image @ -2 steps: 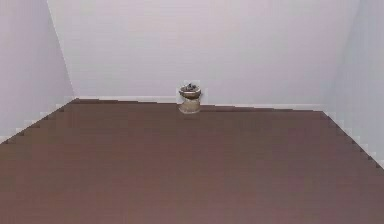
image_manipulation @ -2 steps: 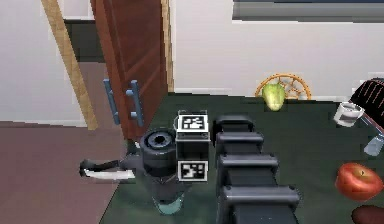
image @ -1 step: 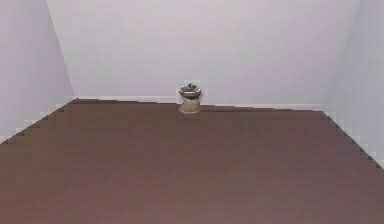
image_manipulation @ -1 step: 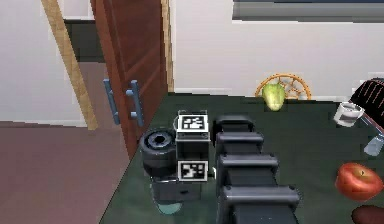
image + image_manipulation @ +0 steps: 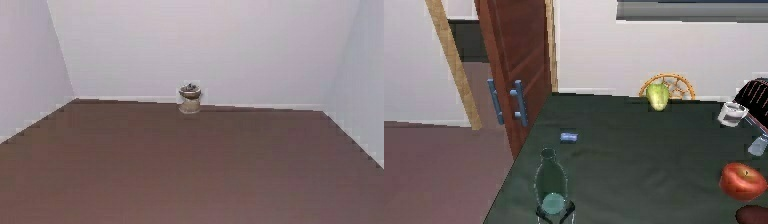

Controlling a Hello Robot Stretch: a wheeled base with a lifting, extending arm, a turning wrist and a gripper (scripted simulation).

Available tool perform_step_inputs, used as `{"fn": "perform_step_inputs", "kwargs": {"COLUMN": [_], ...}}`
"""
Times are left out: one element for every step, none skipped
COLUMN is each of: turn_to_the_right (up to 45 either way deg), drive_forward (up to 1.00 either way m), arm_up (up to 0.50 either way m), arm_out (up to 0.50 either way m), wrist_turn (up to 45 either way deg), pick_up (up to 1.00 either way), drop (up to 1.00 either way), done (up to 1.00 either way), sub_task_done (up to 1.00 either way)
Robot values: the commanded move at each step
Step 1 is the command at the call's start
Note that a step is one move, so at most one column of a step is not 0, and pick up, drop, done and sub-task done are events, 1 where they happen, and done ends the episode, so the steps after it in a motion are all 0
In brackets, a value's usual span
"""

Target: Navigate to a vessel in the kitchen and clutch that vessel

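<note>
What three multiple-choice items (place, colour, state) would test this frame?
1. Where does the jar stand? A) on the floor by the far wall B) on a shelf C) on a chair
2. What colour is the round fruit at the arm side view's lower right? A) blue B) red C) white
3. How is the bottle on the table posed? A) lying B) upside down C) upright
1 A: its base meets the brown floor under the white wall. 2 B: red against the dark table. 3 C: its neck points up.
</note>
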Motion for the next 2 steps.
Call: {"fn": "perform_step_inputs", "kwargs": {"turn_to_the_right": [0.0,0.0], "drive_forward": [0.0,0.0], "arm_up": [0.0,0.1], "arm_out": [0.0,0.0], "wrist_turn": [0.0,0.0], "pick_up": [1.0,0.0], "drop": [0.0,0.0], "done": [0.0,0.0], "sub_task_done": [0.0,0.0]}}
